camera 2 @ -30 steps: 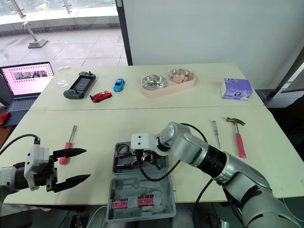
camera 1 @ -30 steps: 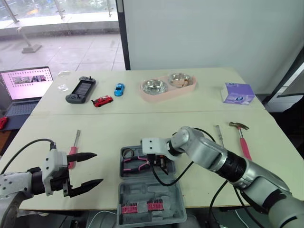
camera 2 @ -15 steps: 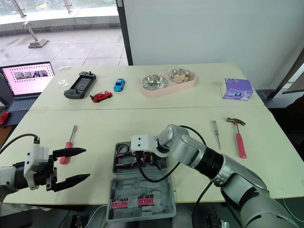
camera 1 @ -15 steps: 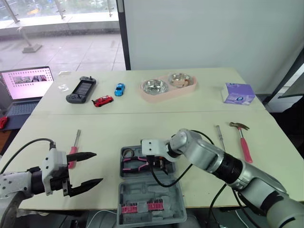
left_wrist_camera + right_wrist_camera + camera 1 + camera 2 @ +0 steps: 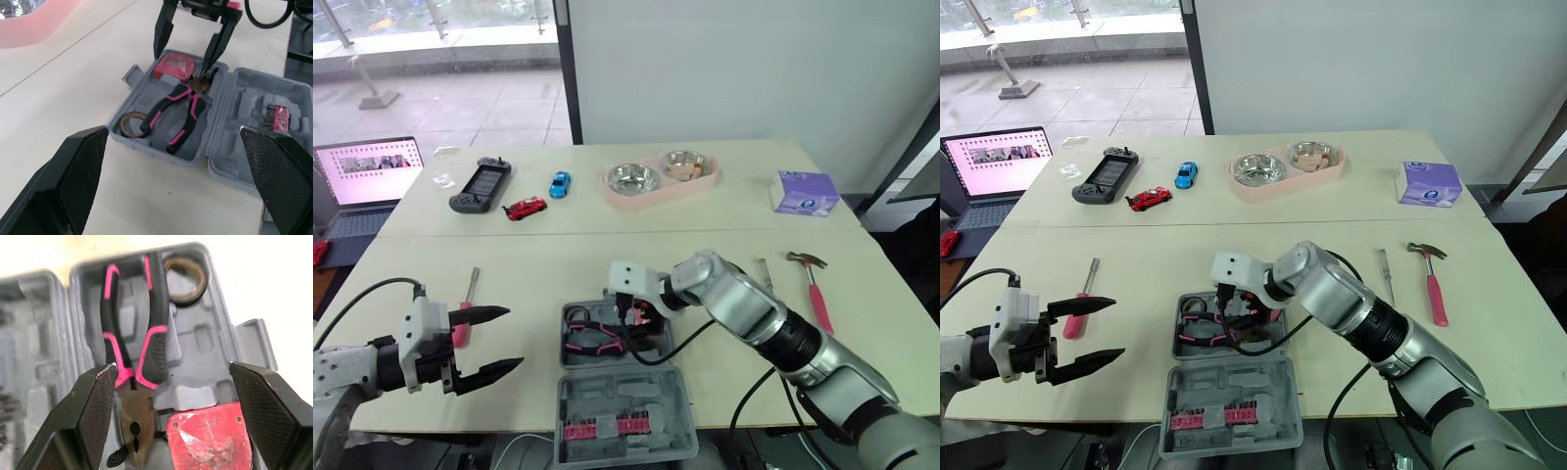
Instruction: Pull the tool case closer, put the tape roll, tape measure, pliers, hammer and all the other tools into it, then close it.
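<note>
The grey tool case [image 5: 619, 423] lies open near the table's front edge. Its tray holds the tape roll [image 5: 576, 315], the pink-and-black pliers [image 5: 131, 352] and the red tape measure [image 5: 208, 435]. My right gripper [image 5: 632, 315] hovers open just above the tray, over the pliers' head and the tape measure, holding nothing. My left gripper [image 5: 495, 342] stands open left of the case, close to a pink-handled screwdriver [image 5: 465, 313]. The hammer [image 5: 813, 284] and a slim metal tool [image 5: 766, 279] lie on the table to the right.
At the back stand a laptop [image 5: 367, 181], a game console [image 5: 480, 186], a red toy car [image 5: 524, 208], a blue toy car [image 5: 558, 183], a pink double bowl [image 5: 658, 179] and a purple box [image 5: 803, 191].
My right gripper has risen out of the tray and drawn slightly back, leaving the pliers lying in the case. The left gripper has drifted a little to the left.
</note>
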